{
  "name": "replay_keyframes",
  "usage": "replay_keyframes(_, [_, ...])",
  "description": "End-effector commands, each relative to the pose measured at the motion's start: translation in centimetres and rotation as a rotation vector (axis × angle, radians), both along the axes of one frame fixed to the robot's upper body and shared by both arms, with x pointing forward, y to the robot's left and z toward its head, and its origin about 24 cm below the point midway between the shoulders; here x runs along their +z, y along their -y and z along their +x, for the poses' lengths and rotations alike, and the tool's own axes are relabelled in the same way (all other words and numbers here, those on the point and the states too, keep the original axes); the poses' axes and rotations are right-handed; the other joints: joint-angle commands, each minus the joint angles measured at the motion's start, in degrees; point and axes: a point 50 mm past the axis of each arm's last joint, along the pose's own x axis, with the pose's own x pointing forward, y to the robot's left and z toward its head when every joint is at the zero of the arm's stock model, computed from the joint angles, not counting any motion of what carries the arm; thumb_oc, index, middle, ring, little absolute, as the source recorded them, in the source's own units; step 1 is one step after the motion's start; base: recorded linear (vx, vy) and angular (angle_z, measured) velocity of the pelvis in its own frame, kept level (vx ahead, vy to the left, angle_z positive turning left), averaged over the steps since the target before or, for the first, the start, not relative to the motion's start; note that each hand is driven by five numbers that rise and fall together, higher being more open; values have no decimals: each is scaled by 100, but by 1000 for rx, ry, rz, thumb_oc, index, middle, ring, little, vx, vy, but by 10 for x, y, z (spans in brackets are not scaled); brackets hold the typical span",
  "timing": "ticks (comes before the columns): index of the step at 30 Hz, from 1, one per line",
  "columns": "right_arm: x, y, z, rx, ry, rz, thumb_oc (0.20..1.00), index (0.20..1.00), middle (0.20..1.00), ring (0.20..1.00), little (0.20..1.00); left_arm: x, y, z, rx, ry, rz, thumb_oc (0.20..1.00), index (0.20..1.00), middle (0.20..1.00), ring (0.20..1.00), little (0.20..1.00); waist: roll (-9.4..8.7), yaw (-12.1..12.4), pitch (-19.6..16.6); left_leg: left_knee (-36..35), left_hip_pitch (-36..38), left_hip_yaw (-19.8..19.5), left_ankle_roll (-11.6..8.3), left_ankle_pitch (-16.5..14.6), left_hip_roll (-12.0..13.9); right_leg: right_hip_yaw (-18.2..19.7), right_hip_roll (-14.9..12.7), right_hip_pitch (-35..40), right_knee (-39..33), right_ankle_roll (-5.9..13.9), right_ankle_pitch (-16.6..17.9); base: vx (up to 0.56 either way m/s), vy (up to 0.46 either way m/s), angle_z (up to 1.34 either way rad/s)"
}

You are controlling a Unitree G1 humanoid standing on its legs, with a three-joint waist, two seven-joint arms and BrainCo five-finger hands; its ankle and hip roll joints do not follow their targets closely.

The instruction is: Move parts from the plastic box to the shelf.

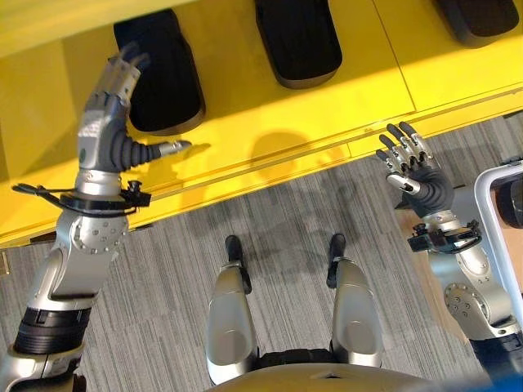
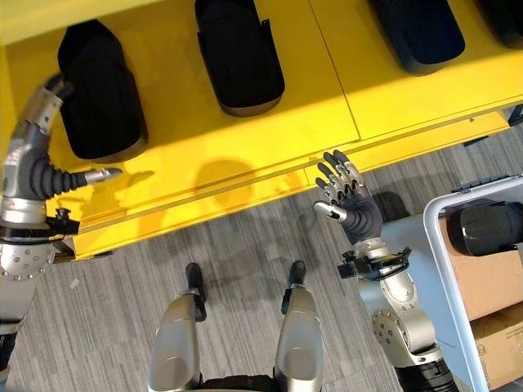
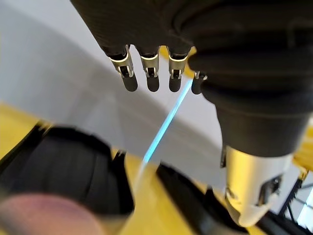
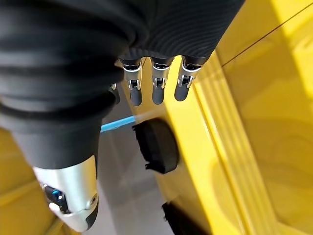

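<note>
At least four black parts lay in a row on the yellow shelf (image 1: 327,106): one part (image 1: 163,73) at the robot's left, a second (image 1: 298,41) in the middle, a third (image 1: 478,18) further right, a fourth at the right edge. Each was a long, dark, matte shell with a rounded nose and a raised rim, resting flat. A further black part (image 2: 486,227) sat in the white plastic box (image 2: 437,245) at the robot's right, on top of cardboard.

Judging by shape alone, the parts seemed to be stiff moulded shells, fairly light but bulky, with a dull surface that should not slip much. The best hold would probably be across the narrow width, fingers over one rim and thumb under the other; the rounded nose looked too smooth to pinch.

The left hand (image 1: 114,98) was raised over the shelf, just beside the leftmost part, fingers relaxed and thumb stretched out, holding nothing. The right hand (image 2: 347,196) hung over the grey carpet (image 1: 270,237) near the shelf's front lip, between shelf and box, fingers spread straight and empty.
</note>
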Motion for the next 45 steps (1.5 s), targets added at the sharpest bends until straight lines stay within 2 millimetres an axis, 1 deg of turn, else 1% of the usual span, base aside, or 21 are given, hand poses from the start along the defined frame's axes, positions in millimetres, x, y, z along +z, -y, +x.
replay_keyframes(1, [32, -1, -12, -4, 206, -2, 1000, 1000, 1000, 1000, 1000, -2, 14, -11, -98, -5, 25, 1000, 1000, 1000, 1000, 1000, -83, 71, -280, 181, 34, -235, 148, -226, 65, -248, -121, 154, 104, -61, -93, 0, 0, 0])
replay_keyframes(2, [33, 0, -12, -12, 209, -2, 1000, 1000, 1000, 1000, 1000, -7, 14, -12, -103, -29, 19, 1000, 1000, 1000, 1000, 1000, -79, 81, -277, 180, 28, -245, 151, -224, 58, -259, -127, 154, 110, -59, -94, 0, 0, 0])
replay_keyframes(3, [33, 0, -12, -12, 208, -2, 1000, 1000, 1000, 1000, 1000, -7, 14, -12, -103, -30, 19, 1000, 1000, 1000, 1000, 1000, -79, 79, -281, 180, 28, -246, 151, -224, 57, -261, -128, 155, 110, -59, -94, 0, 0, 0])
replay_keyframes(4, [34, 2, -14, -23, 219, -9, 1000, 1000, 1000, 1000, 1000, -16, 16, -16, -108, -69, 39, 1000, 1000, 1000, 1000, 1000, -70, 105, -265, 183, 19, -258, 156, -222, 54, -281, -134, 155, 123, -49, -104, 0, 0, 0])
replay_keyframes(5, [34, 2, -14, -23, 218, -9, 1000, 1000, 1000, 1000, 1000, -16, 16, -16, -108, -69, 40, 1000, 1000, 1000, 1000, 1000, -70, 103, -269, 184, 18, -259, 156, -222, 53, -282, -135, 155, 123, -48, -104, 0, 0, 0])
replay_keyframes(7, [35, 4, -15, -39, 231, -11, 1000, 1000, 1000, 1000, 1000, -25, 16, -20, -114, -111, 55, 1000, 1000, 1000, 1000, 1000, -65, 133, -263, 154, 18, -278, 162, -214, 43, -300, -138, 166, 123, -39, -111, 0, 0, 0])
replay_keyframes(8, [35, 4, -15, -39, 231, -11, 1000, 1000, 1000, 1000, 1000, -25, 16, -20, -114, -111, 55, 1000, 1000, 1000, 1000, 1000, -65, 133, -264, 154, 17, -278, 162, -213, 43, -300, -138, 166, 122, -39, -111, 0, 0, 0])
replay_keyframes(9, [36, 5, -16, -42, 234, -11, 1000, 1000, 1000, 1000, 1000, -32, 17, -21, -123, -154, 53, 1000, 1000, 1000, 1000, 1000, -71, 149, -259, 158, 10, -282, 165, -215, 34, -309, -143, 171, 125, -32, -113, 13, -11, 3])
replay_keyframes(16, [35, 5, -16, -55, 233, -9, 1000, 1000, 1000, 1000, 1000, -53, 19, -20, -139, -268, 53, 1000, 1000, 1000, 1000, 1000, -72, 172, -227, 170, 6, -308, 183, -224, 24, -323, -164, 164, 166, -28, -134, 15, -6, 5])
replay_keyframes(21, [34, 5, -15, -58, 228, -2, 1000, 1000, 1000, 1000, 1000, -65, 17, -12, -125, -334, 32, 1000, 1000, 1000, 1000, 1000, -93, 146, -216, 218, -4, -290, 187, -242, 23, -297, -162, 143, 206, -35, -153, 0, 0, 0])
replay_keyframes(23, [34, 5, -15, -62, 225, 1, 1000, 1000, 1000, 1000, 1000, -67, 17, -10, -121, -339, 24, 1000, 1000, 1000, 1000, 1000, -96, 149, -216, 230, -8, -287, 190, -248, 24, -291, -161, 130, 221, -34, -153, 0, 0, 0])
replay_keyframes(25, [33, 5, -14, -65, 219, 8, 1000, 1000, 1000, 1000, 1000, -73, 13, -3, -88, -356, 16, 1000, 1000, 1000, 1000, 1000, -118, 135, -227, 251, -11, -275, 191, -265, 26, -279, -156, 125, 231, -38, -163, 0, 0, 0])
replay_keyframes(28, [31, 5, -13, -70, 206, 19, 1000, 1000, 1000, 1000, 1000, -73, 9, 4, -52, -345, 3, 1000, 1000, 1000, 1000, 1000, -128, 106, -247, 283, -24, -271, 192, -289, 28, -268, -162, 108, 264, -46, -173, 0, 0, 0])
replay_keyframes(31, [28, 5, -12, -71, 193, 28, 1000, 1000, 1000, 1000, 1000, -78, 7, 13, -24, -353, -36, 1000, 1000, 1000, 1000, 1000, -146, 75, -253, 325, -42, -265, 185, -306, 34, -244, -161, 88, 290, -56, -178, 0, 0, 0])
replay_keyframes(34, [26, 3, -11, -61, 180, 35, 1000, 1000, 1000, 1000, 1000, -82, -2, 20, 37, -356, -57, 1000, 1000, 1000, 1000, 1000, -167, 45, -266, 338, -45, -253, 177, -311, 38, -227, -153, 75, 303, -62, -182, 0, 0, 0])
replay_keyframes(36, [26, 3, -11, -58, 176, 38, 1000, 1000, 1000, 1000, 1000, -83, -4, 22, 52, -353, -68, 1000, 1000, 1000, 1000, 1000, -169, 43, -269, 331, -40, -247, 174, -309, 45, -223, -155, 75, 302, -66, -187, 0, 0, 0])
replay_keyframes(37, [25, 3, -10, -60, 170, 46, 1000, 1000, 1000, 1000, 1000, -84, -8, 26, 85, -347, -78, 1000, 1000, 1000, 1000, 1000, -180, 30, -272, 343, -39, -236, 167, -313, 50, -213, -151, 70, 318, -72, -195, 0, 0, 0])
replay_keyframes(38, [25, 3, -10, -61, 170, 46, 1000, 1000, 1000, 1000, 1000, -84, -8, 26, 85, -347, -78, 1000, 1000, 1000, 1000, 1000, -180, 31, -272, 343, -39, -236, 167, -313, 50, -213, -151, 70, 318, -72, -195, 0, 0, 0])
replay_keyframes(39, [24, 2, -9, -55, 165, 50, 1000, 1000, 1000, 1000, 1000, -86, -14, 29, 122, -347, -91, 1000, 1000, 1000, 1000, 1000, -188, 18, -285, 360, -40, -230, 161, -318, 55, -201, -143, 65, 326, -76, -197, 0, 0, 0])
replay_keyframes(45, [23, 0, -8, -36, 154, 60, 1000, 1000, 1000, 1000, 1000, -87, -19, 38, 166, -338, -114, 1000, 1000, 1000, 1000, 1000, -204, -21, -295, 376, -37, -210, 147, -322, 66, -181, -142, 67, 340, -84, -208, 0, 0, 0])
